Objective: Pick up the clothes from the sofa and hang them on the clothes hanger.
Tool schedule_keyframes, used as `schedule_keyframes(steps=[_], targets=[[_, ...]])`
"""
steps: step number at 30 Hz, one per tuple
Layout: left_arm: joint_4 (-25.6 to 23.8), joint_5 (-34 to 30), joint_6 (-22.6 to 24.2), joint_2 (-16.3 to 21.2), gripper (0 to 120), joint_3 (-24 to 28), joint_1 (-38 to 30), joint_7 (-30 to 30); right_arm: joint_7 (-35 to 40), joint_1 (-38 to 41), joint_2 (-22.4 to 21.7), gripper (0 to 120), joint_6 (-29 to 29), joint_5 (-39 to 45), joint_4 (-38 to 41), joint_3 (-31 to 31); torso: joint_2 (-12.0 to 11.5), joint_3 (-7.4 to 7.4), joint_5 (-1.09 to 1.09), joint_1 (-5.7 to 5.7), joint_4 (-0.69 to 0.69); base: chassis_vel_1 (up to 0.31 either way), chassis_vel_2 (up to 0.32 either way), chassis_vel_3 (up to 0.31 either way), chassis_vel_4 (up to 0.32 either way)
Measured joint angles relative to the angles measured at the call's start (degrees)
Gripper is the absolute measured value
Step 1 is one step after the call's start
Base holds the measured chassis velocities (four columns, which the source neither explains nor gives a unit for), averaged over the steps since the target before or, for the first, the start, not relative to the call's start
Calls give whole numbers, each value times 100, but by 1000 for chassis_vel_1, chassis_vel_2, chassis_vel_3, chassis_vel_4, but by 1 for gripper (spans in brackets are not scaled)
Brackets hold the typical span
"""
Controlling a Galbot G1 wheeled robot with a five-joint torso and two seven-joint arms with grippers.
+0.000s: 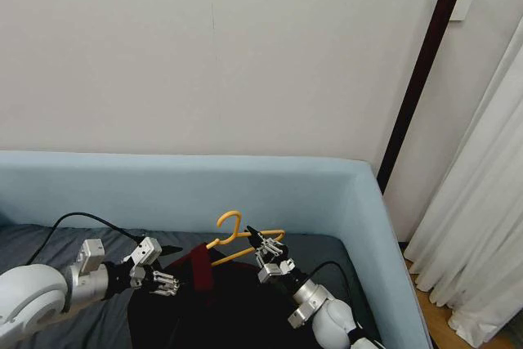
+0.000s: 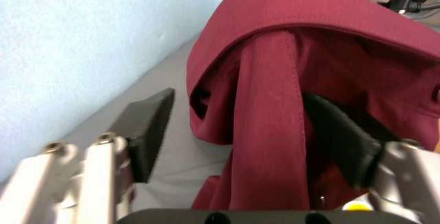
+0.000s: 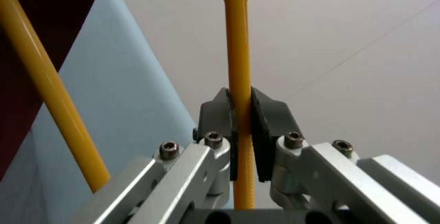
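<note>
No readable text, labels or numbers anywhere.

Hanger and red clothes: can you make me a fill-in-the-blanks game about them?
1. The right tool is shut on the rod of the ____ hanger.
2. The left tool stands ____ around a fold of the red garment.
3. The garment rests on a sofa with a light ____ back.
Missing words: yellow; open; blue.

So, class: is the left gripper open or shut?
Open. The left gripper has its fingers apart, either side of a garment fold.
</note>
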Motion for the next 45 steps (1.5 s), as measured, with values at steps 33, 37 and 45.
schedule_keyframes(steps=[33,37,45], targets=[[614,512,-453,-228,1,187,-191,327,-142,45,-114,48,157,1207,-37,-275,0,0,0,0,0,0,0,0,0],[816,541,-533,-273,1,196,-236,389,-353,-62,-258,60,-280,2341,44,-491,0,0,0,0,0,0,0,0,0],[1156,708,-686,-411,1,195,-200,492,-1048,4,-465,91,-2015,4974,-399,-715,0,0,0,-1,-1,0,0,0,0]])
